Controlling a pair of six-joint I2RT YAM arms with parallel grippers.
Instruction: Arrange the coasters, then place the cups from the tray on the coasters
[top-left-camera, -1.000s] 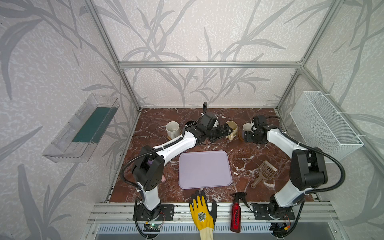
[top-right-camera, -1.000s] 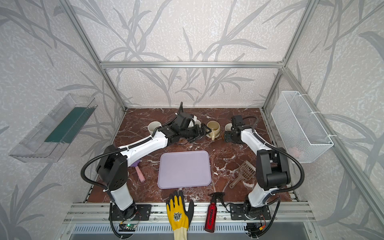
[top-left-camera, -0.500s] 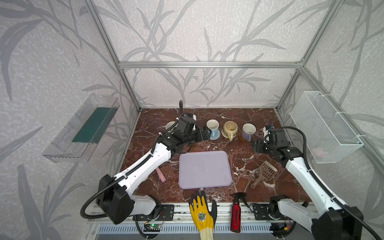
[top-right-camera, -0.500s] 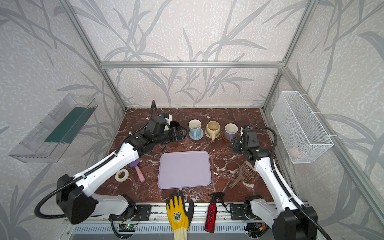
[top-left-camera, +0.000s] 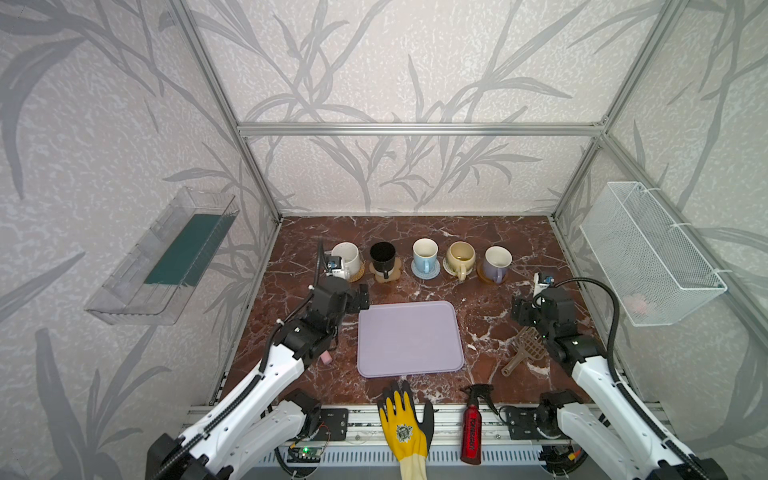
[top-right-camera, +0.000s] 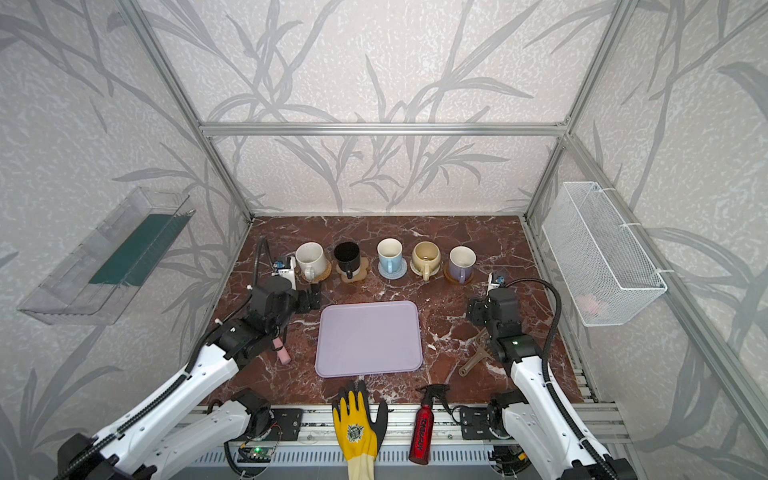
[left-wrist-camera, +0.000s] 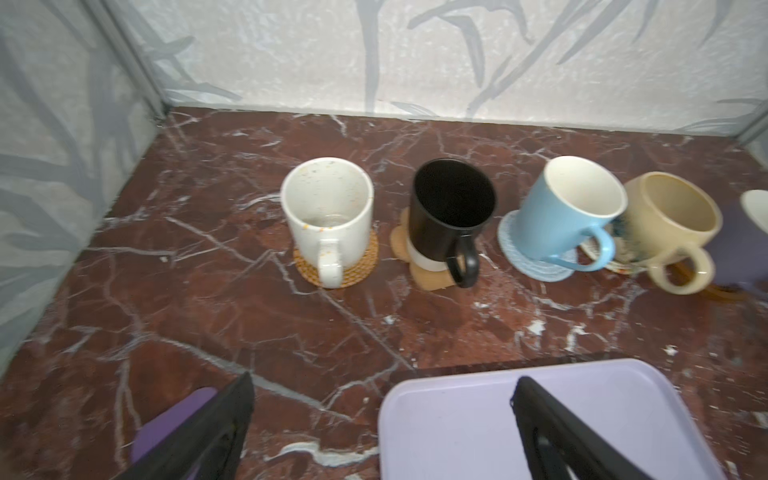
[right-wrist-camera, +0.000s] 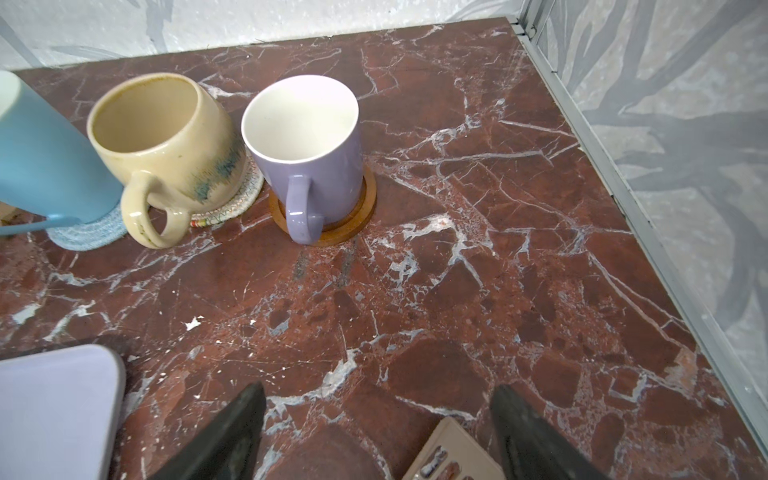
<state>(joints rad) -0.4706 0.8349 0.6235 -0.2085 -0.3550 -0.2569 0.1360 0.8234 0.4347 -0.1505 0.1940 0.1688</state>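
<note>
Left claw (top-left-camera: 360, 298), right claw (top-left-camera: 519, 311) back outside tray (top-left-camera: 409, 336) edges

It was a lab test cell: a frame (top-left-camera: 419, 129) held leaf-print panels (top-left-camera: 395, 62) around a marble-look tabletop (top-left-camera: 415, 228); left arm (top-left-camera: 266, 374) and right arm (top-left-camera: 598, 374) stood mounted on a near rail (top-left-camera: 361, 415); a basket (top-left-camera: 648, 257) hung right, a bin (top-left-camera: 162, 257) left.

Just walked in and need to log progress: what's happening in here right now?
The white mug, black mug, blue mug, beige mug and lavender mug each stand on one of the coasters along the back. The tray is bare. The left tool and right tool are both open, holding nothing, near the tray's far corners.
</note>
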